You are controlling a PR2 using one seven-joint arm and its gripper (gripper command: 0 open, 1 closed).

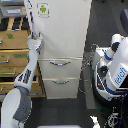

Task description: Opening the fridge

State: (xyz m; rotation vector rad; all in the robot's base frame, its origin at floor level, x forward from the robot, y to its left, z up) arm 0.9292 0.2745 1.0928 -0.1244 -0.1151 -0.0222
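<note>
The fridge (62, 40) stands tall and white in the middle of the exterior view, its large upper door filling most of the upper half and carrying a small sticker (43, 9) with a green figure near the top left corner. Below that door sit two drawers, one above the other, each with a curved silver handle: the upper handle (60, 63) and the lower handle (61, 81). The door looks flush with the body, with only a thin edge line along its left side. A white arm (25, 80) rises from the near left corner of the view and reaches up to the left edge of the upper door, where the end effector (34, 36) sits right against that edge (the picture is too coarse here to say whether its fingers are spread or pressed together, or whether they pinch anything). Just left of the fridge, behind the arm, is a tan wooden cabinet (12, 50) with several drawers, touching or nearly touching the fridge's side. On the exterior view's right, well apart from the arm, stands a rounded white-and-blue robot (114, 67) on the dark floor (102, 25).
</note>
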